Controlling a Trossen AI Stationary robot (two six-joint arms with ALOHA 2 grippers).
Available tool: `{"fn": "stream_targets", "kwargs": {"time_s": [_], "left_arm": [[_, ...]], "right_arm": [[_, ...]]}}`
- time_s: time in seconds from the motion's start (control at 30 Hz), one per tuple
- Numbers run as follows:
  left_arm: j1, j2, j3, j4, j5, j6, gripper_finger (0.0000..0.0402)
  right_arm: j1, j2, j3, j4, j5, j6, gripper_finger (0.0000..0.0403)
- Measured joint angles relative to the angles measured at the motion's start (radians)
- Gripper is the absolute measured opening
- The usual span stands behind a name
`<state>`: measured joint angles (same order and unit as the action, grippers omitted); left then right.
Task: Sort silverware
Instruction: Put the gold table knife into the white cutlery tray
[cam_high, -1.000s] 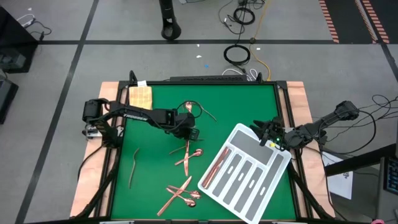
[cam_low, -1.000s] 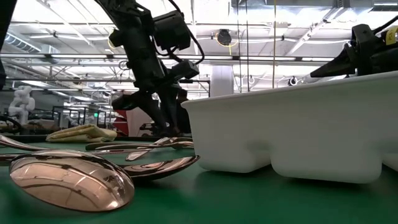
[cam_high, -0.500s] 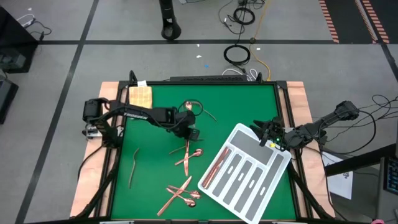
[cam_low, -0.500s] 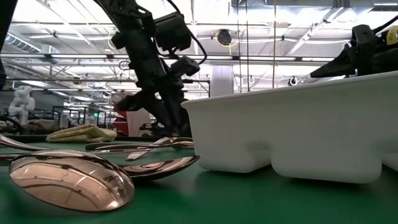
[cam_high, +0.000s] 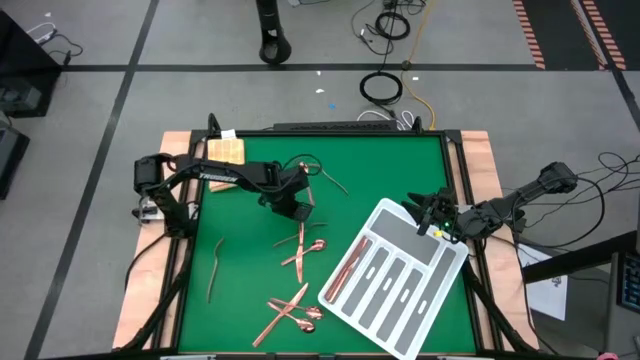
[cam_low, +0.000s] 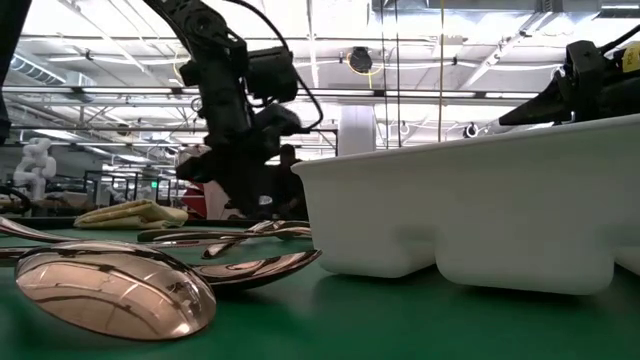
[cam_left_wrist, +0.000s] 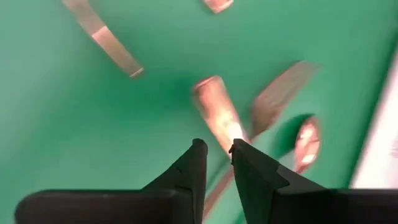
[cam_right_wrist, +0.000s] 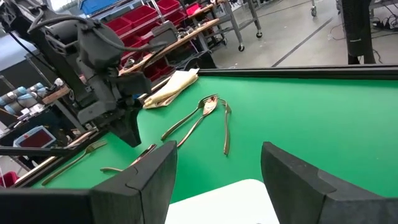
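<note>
Left gripper (cam_high: 296, 207): over the middle cutlery, fingers nearly closed, holding nothing.
Right gripper (cam_high: 428, 212): waits half open at the tray (cam_high: 440, 275).
Cutlery (cam_high: 301, 248): we judge it light, stiff, slippery; we grip mid-handle.

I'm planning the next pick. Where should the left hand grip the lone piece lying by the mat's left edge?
Probably mid-handle, from straight above. The lone piece lies flat and apart from the other silverware, long axis roughly toward the table's front. The left hand would close its fingers across that thin shaft, though lifting it off the mat may be fiddly.
</note>
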<state>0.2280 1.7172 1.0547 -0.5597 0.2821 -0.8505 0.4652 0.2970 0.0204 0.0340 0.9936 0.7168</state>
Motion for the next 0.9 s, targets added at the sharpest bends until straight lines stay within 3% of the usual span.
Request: {"fn": "stream_targets", "kwargs": {"time_s": [0.17,0.27,0.5,0.63,0.7,0.8,0.9], "left_arm": [[-0.002,-0.011,0.046,0.106,0.003,0.083,0.0073],[0.02,-0.01,0.053,0.142,0.058,0.159,0.0087],[0.087,-0.01,0.094,0.242,0.163,0.21,0.0177],[0.087,-0.01,0.157,0.168,0.163,0.206,0.0218],[0.058,-0.01,0.204,0.054,0.126,0.265,0.0222],[-0.017,-0.01,0.28,-0.158,-0.029,0.45,0.0221],[-0.077,-0.01,0.32,-0.257,-0.168,0.607,0.0221]], "right_arm": [[0.0,0.002,0.0,0.0,0.0,0.002,0.0219],[0.0,0.007,0.0,0.0,-0.001,0.0,0.0219],[0.0,0.031,0.0,0.0,-0.004,0.004,0.0219],[0.0,0.041,0.0,0.0,-0.005,0.012,0.0219],[0.0,0.042,0.0,0.0,-0.005,0.013,0.0219],[0.0,0.051,0.0,0.0,-0.005,0.007,0.0219],[0.0,0.061,0.0,0.0,-0.005,0.009,0.0219]]}}
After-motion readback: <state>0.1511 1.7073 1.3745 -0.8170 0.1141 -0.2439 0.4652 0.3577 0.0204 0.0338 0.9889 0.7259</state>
